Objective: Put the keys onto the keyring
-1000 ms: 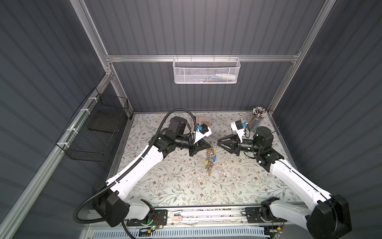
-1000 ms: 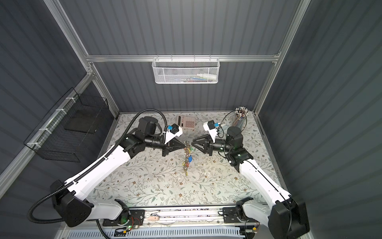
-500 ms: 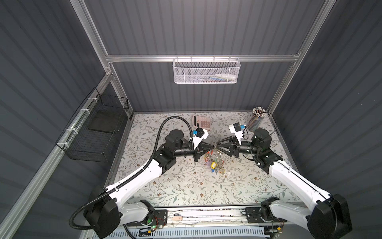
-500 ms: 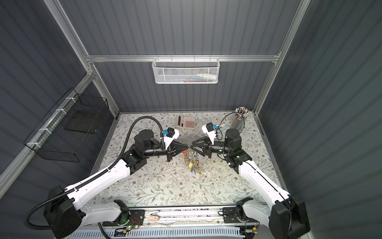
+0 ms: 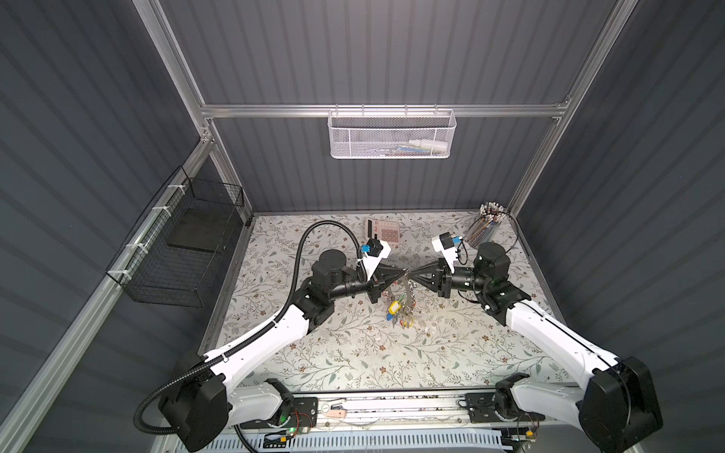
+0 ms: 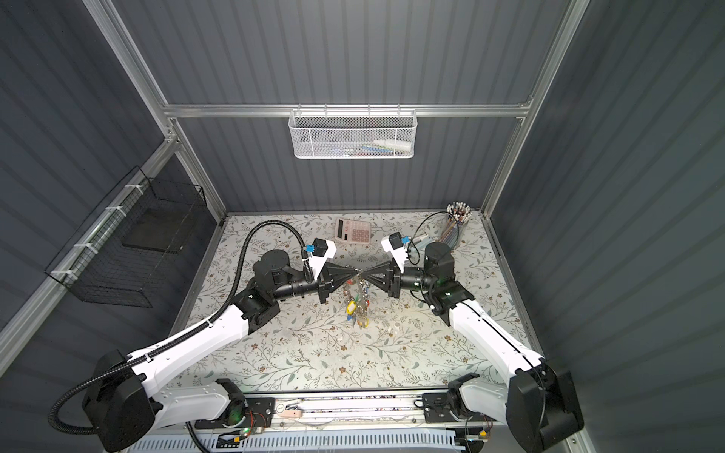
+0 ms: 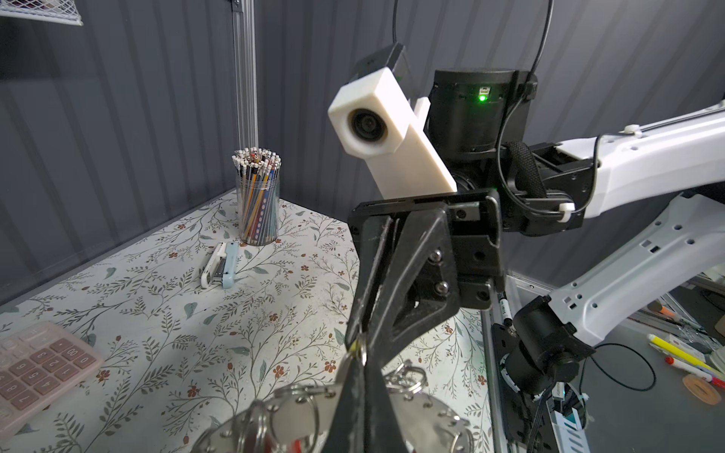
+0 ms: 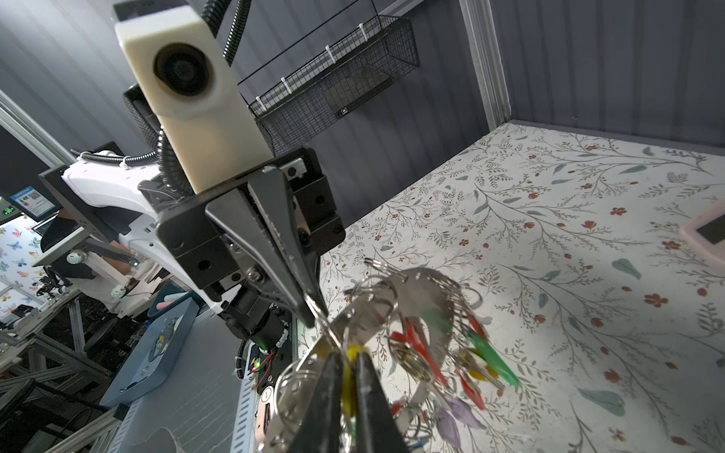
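Observation:
In both top views my left gripper (image 5: 405,273) and right gripper (image 5: 412,274) meet tip to tip above the middle of the table. The keyring (image 5: 410,297), a flat silver ring, hangs below them with coloured tags dangling. In the left wrist view my left gripper (image 7: 359,347) is shut on a small split ring at the top edge of the keyring (image 7: 298,412). In the right wrist view my right gripper (image 8: 347,355) is shut on the yellow tag (image 8: 348,376) of a key, right beside the keyring (image 8: 416,298). Red and green tagged keys (image 8: 490,361) hang from it.
A pink calculator (image 5: 382,231) lies at the back, a cup of pencils (image 5: 486,223) stands in the back right corner with a stapler (image 7: 219,264) near it. A black wire basket (image 5: 184,243) hangs on the left wall, a white mesh basket (image 5: 392,135) on the back wall.
The right gripper has come up to the left gripper's tip and its jaws, open a second ago, have closed on the yellow tag. The left arm has turned the hanging keyring slightly.

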Motion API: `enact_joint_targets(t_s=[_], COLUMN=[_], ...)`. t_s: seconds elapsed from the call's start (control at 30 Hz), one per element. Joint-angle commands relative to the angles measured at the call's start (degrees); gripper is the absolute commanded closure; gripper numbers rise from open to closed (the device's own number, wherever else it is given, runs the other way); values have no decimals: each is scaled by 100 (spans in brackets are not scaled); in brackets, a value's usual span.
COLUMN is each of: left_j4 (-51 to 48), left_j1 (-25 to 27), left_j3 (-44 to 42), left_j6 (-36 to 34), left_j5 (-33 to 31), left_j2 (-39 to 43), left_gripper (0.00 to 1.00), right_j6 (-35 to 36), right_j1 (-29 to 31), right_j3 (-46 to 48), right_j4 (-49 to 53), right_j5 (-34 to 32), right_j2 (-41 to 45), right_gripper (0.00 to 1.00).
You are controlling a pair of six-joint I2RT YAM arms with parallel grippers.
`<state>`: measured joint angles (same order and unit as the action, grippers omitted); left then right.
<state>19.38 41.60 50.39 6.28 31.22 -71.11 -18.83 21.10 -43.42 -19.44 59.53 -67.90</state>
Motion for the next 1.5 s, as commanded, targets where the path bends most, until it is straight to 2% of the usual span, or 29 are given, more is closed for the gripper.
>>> enact_joint_targets(t_s=[0.0, 0.07, 0.27, 0.63, 0.9, 1.1, 1.27, 1.47], left_j4=[568, 668, 1262, 2039, 1971, 1881, 1686, 1536], left_j1=[40, 40, 40, 146, 138, 146, 142, 146], left_j3=[59, 21, -114, -181, -382, -581, -535, -489], left_j6=[73, 138, 528, 866, 689, 578, 480, 410], left_j5=[-115, -158, -261, 48, -138, -354, -298, -144], left_j2=[241, 273, 339, -171, -127, 62, 54, -6], left_gripper=[100, 100, 100, 100, 100, 100, 100, 100], right_j6=[116, 133, 169, 398, 431, 289, 415, 585], right_j1=[23, 24, 59, 322, 271, 82, 61, 52], right_j3=[-88, -97, -53, -315, -341, -19, 148, 13], right_j4=[59, 92, 143, 424, 522, 468, 724, 1035], right_j5=[-48, -47, -90, -207, -330, -509, -786, -963], right_j2=[-26, -68, -167, -433, -259, 102, 339, 646], right_gripper=[92, 94, 91, 90, 85, 88, 93, 93])
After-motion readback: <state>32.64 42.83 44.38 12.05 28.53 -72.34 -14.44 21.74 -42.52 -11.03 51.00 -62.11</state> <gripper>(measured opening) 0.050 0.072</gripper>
